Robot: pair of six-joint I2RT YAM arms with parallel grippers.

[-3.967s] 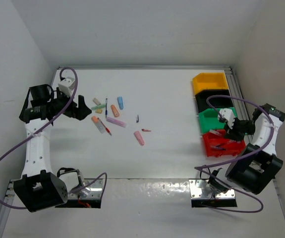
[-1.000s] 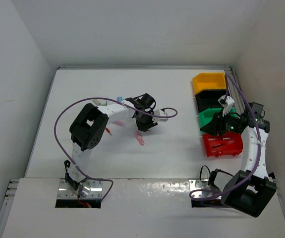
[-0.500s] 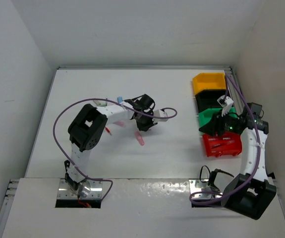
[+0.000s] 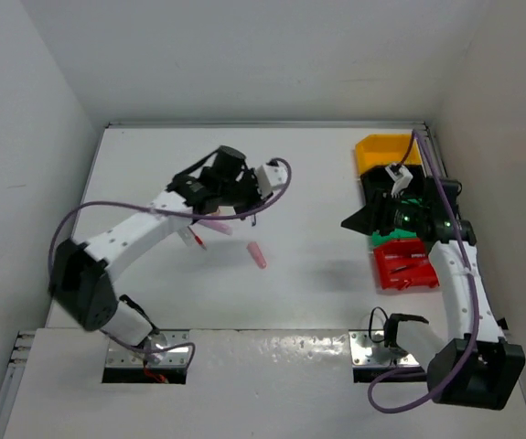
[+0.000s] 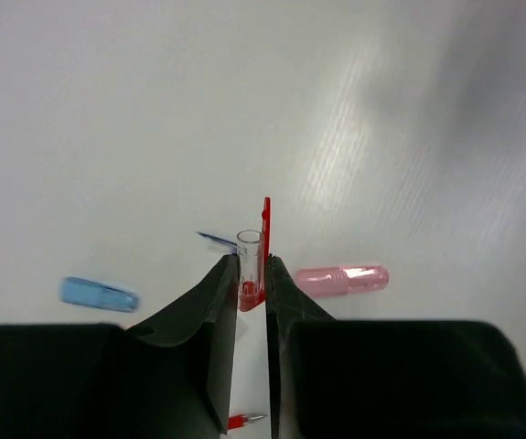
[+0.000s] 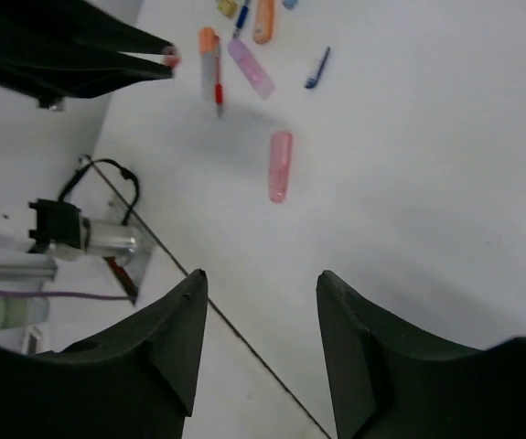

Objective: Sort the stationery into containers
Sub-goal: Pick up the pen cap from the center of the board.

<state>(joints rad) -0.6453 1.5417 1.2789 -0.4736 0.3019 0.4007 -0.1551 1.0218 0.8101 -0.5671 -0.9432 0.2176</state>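
Note:
My left gripper (image 5: 252, 262) is shut on a clear pen cap with a red clip (image 5: 250, 242) and holds it off the table. A pink marker (image 5: 342, 279), a blue marker (image 5: 98, 293) and a small blue cap (image 5: 215, 240) lie below it. From above, the left gripper (image 4: 249, 208) hangs over the stationery cluster, with the pink marker (image 4: 257, 254) nearer the front. My right gripper (image 6: 263, 276) is open and holds nothing, high over bare table. In the top view the right gripper (image 4: 354, 222) sits just left of the containers: yellow (image 4: 386, 151), black (image 4: 375, 185), green (image 4: 383, 237) and red (image 4: 409, 267).
The right wrist view shows an orange marker (image 6: 209, 41), a red pen (image 6: 217, 87), a lilac marker (image 6: 251, 68), another orange marker (image 6: 263, 20) and the blue cap (image 6: 317, 67) on the table's left half. The right arm partly covers the black and green bins.
The left gripper has risen off the table with the red pen cap and drawn back leftward. The right gripper has swung left, away from the bins, and its jaws stand wider.

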